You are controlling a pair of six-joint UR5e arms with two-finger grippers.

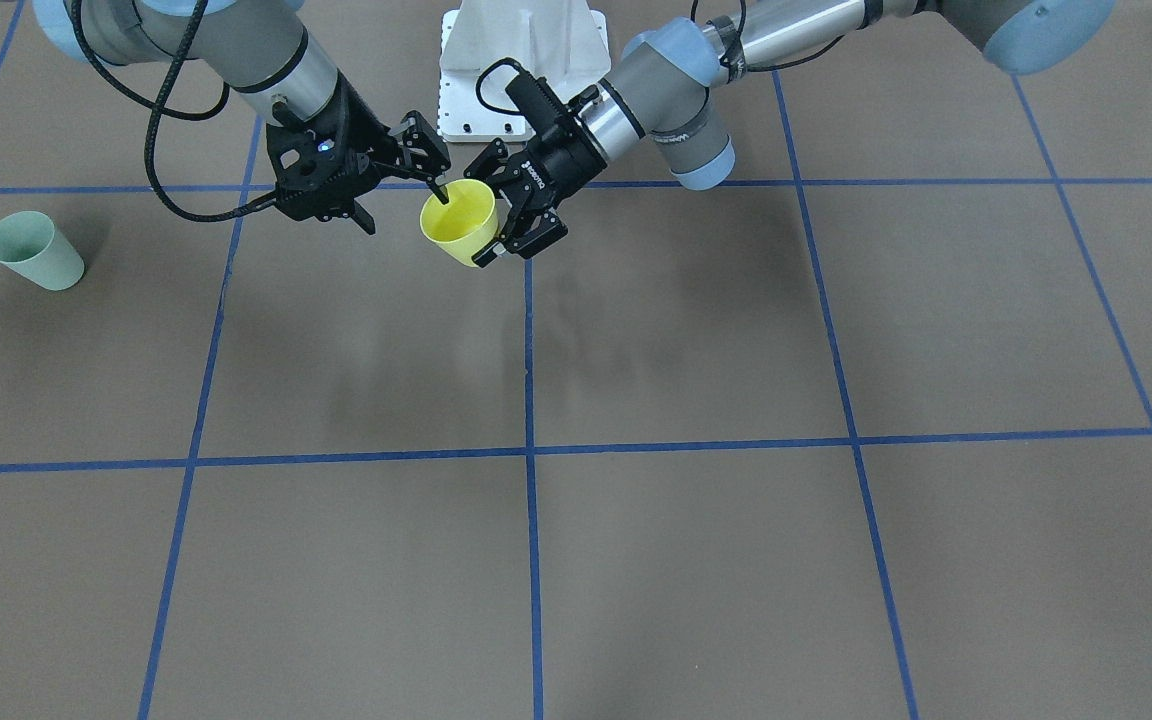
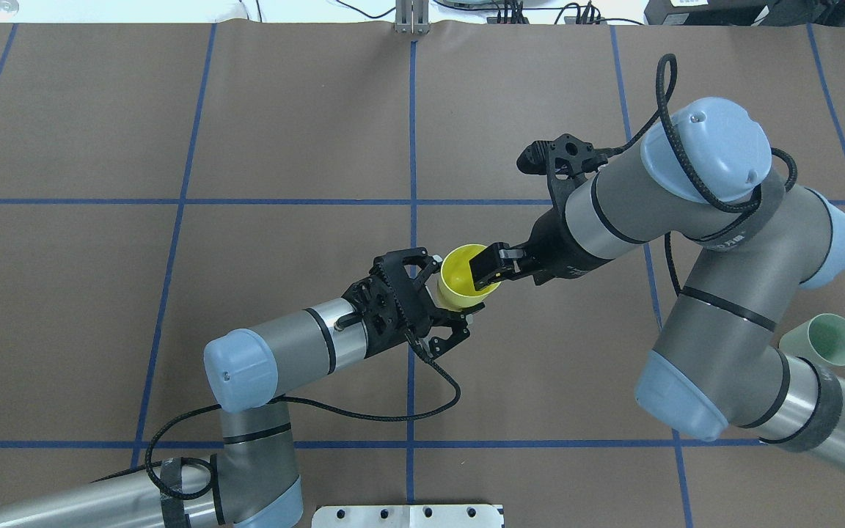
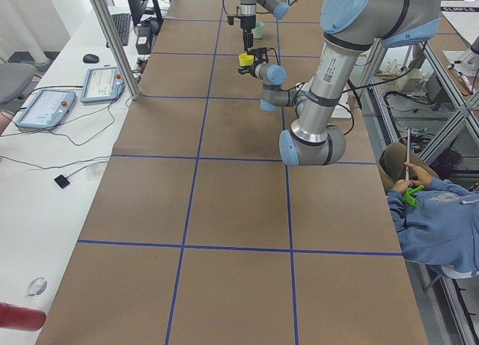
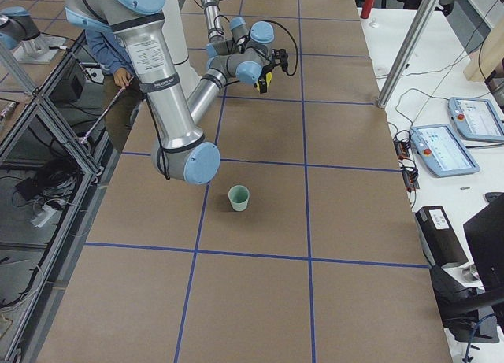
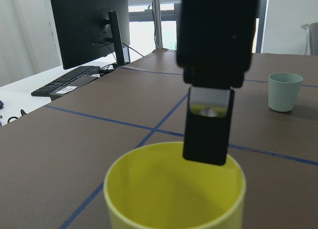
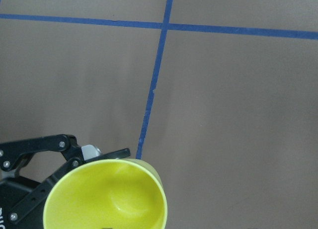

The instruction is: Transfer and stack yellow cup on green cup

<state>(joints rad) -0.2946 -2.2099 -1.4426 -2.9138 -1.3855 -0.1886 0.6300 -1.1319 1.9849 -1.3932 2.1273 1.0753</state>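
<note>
The yellow cup is held off the table, tilted, near the table's middle in front of the robot's base. My left gripper is shut on its body; the cup fills the bottom of the left wrist view. My right gripper is open, one finger dipped inside the cup's rim and the other outside. In the overhead view the cup sits between the left gripper and the right gripper. The green cup stands upright on the robot's right side, apart from both grippers.
The robot's white base plate lies just behind the cup. The brown table has blue tape lines. A seated operator is beside the table. A monitor and keyboard stand on a side desk.
</note>
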